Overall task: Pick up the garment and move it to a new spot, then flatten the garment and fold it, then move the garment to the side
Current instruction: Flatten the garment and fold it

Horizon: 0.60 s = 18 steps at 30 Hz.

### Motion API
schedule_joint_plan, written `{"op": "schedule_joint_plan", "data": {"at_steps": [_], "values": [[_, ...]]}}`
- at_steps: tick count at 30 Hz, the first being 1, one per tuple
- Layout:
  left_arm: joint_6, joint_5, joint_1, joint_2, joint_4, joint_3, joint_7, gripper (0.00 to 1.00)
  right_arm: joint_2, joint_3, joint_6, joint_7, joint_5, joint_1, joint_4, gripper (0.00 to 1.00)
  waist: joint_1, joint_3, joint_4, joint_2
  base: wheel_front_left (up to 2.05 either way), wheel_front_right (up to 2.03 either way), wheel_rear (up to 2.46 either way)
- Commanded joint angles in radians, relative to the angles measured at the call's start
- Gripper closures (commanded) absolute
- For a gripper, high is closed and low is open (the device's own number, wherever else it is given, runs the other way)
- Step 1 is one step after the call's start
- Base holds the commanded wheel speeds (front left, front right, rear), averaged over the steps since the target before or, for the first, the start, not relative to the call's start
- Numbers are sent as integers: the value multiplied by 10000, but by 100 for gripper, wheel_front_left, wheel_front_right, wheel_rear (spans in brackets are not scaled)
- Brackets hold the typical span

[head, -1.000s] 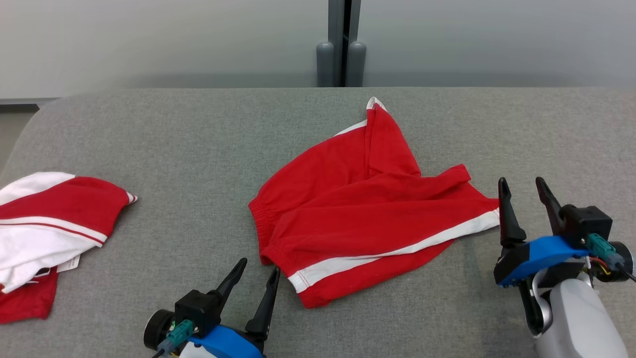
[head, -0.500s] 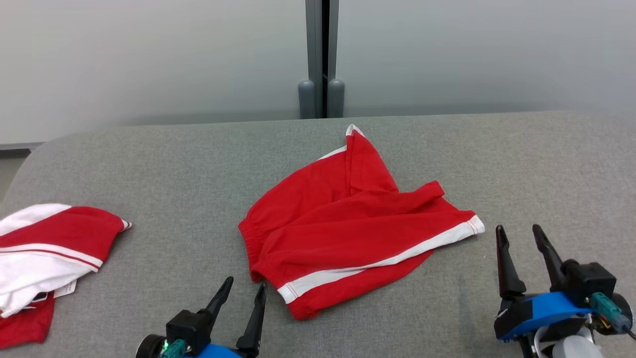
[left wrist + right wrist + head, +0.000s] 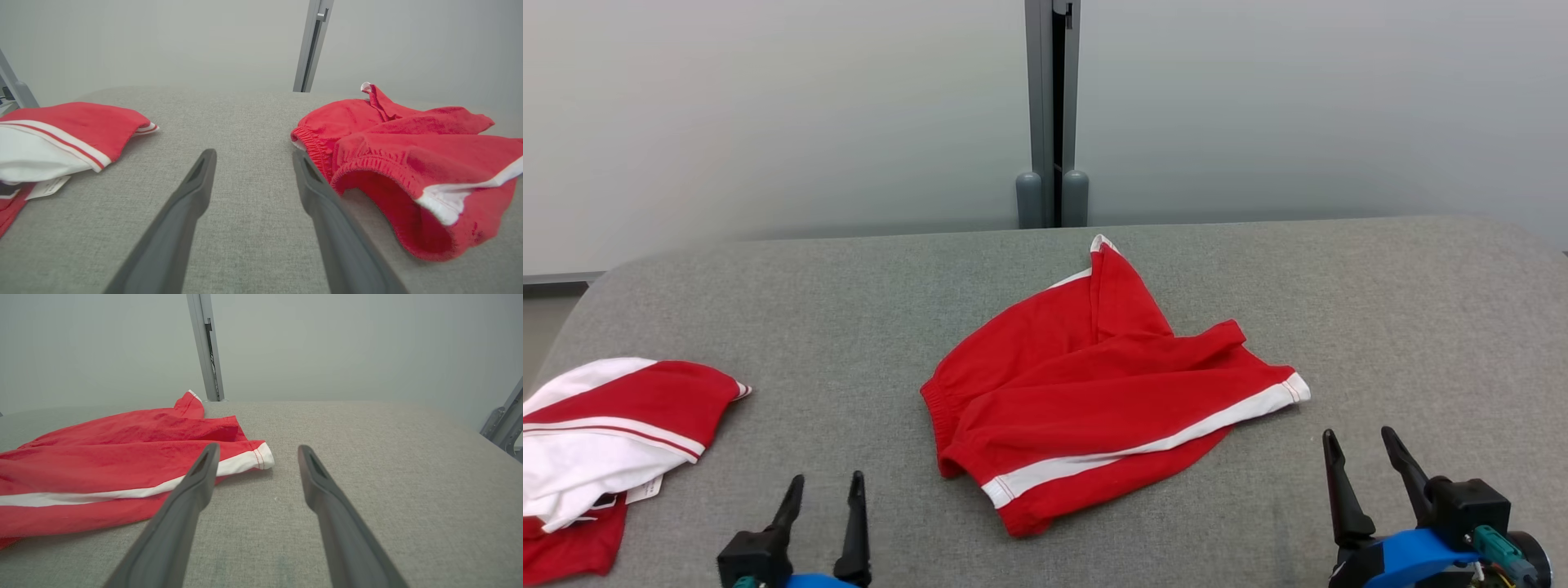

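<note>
- Red shorts [image 3: 1094, 400] with a white side stripe lie near the middle of the grey cloth-covered worktop [image 3: 849, 310], a little toward its far edge, with the elastic waistband facing left.
- They are rumpled: one leg is doubled over the other and a corner peaks up on the far side, so they are neither flat nor neatly folded.
- The left gripper [image 3: 827, 480] sits at the near edge, fingers spread apart and holding nothing. It is near the waistband end but not touching it.
- The right gripper [image 3: 1358, 435] sits toward the near right corner, fingers likewise apart and empty, near the striped leg hem but clear of it.
- A second red-and-white garment [image 3: 613, 425] lies bunched at the worktop's left edge, well apart from the shorts.
- Judging from this, the shorts may already be at their new spot. Flattening, folding and moving them aside all seem left to do.
</note>
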Motion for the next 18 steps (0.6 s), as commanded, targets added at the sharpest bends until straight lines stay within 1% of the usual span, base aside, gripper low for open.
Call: {"op": "schedule_joint_plan", "data": {"at_steps": [1,5,11,15,18], "values": [[29,40,94,-22,-32,92,-28,0,-36,-17,2,-8,-24,181,-15,0,1,-19,7,0,0,0,0],[80,215,202,-66,-36,702,-29,0,-36,42,3,-8,20,267,-10,0,1,-118,12,0,0,0,0],[-95,468,225,-155,-84,1101,-29,0,-36,83,2,-8,81,340,5,0,1,-137,-3,0,0,0,0],[-444,282,137,-240,-259,855,-29,0,-36,149,3,-8,135,247,6,0,1,-18,-64,0,0,0,0],[-654,-262,133,-281,-262,186,-28,0,-36,217,3,-8,168,158,41,0,1,118,-160,0,0,0,0]]}}
